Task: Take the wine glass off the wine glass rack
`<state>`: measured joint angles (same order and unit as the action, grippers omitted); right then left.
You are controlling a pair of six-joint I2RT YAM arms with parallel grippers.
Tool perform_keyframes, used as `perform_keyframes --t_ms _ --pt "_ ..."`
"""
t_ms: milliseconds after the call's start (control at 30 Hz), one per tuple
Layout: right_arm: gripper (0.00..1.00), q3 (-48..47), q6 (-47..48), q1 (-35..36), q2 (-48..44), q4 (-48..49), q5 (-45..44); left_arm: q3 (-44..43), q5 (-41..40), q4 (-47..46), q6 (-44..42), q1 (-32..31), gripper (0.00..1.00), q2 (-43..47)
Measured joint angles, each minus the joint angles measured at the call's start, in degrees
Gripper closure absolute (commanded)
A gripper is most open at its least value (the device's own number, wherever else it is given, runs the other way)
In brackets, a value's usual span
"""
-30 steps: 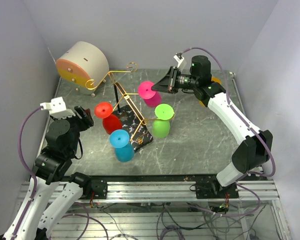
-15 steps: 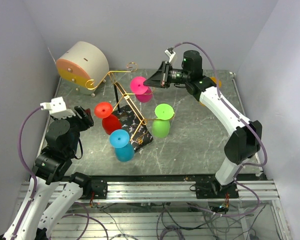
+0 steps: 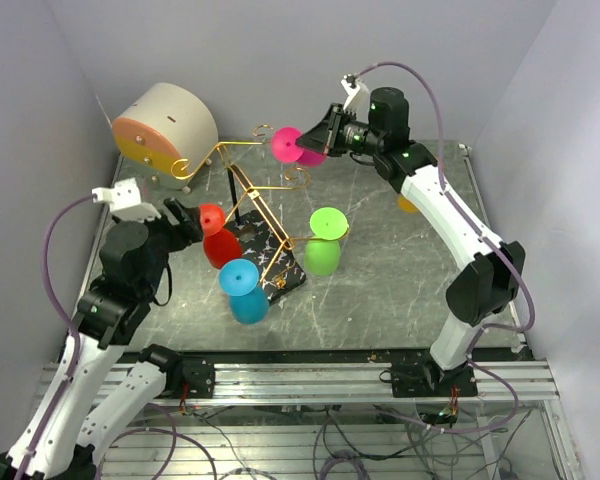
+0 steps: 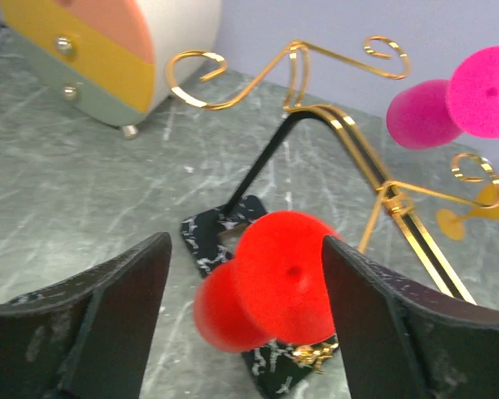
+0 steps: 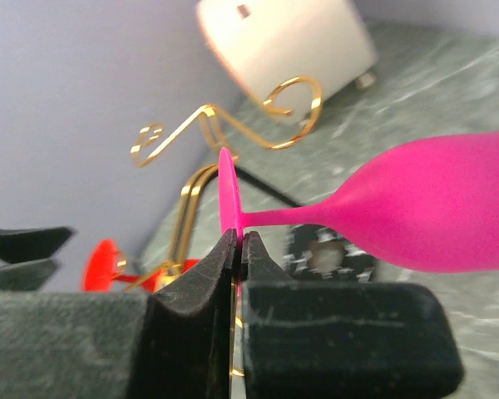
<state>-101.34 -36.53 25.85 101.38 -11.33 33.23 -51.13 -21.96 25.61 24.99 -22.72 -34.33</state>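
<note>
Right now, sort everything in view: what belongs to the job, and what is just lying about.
Job: wine glass rack; pink glass, pinched by its foot in the right gripper; red glass, facing the open left gripper; blue glass; green glass.
Lying about: beige drum; orange glass, off the rack.
</note>
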Motion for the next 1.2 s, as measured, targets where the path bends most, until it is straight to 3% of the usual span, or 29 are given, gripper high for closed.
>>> perform_keyframes --t_ms 267,533,900,1200 --pt "1.00 10.95 20.50 1.40 -14.91 0.07 -17.18 -15.32 10.86 -0.15 7.08 0.00 0.14 -12.81" --pt "1.00 27.08 49.18 19.85 -31.74 7.54 -32.39 -27.02 28.65 -2.86 15.30 0.00 0.17 -24.26" --pt "1.00 38.32 70.88 31.78 -33.42 20.06 -50.95 -26.99 52.98 -7.98 29.94 0.00 0.20 -31.71" --pt "1.00 48.17 84.96 40.37 -35.10 34.40 -57.42 -20.59 60.22 -15.78 40.41 0.00 0.22 -30.82"
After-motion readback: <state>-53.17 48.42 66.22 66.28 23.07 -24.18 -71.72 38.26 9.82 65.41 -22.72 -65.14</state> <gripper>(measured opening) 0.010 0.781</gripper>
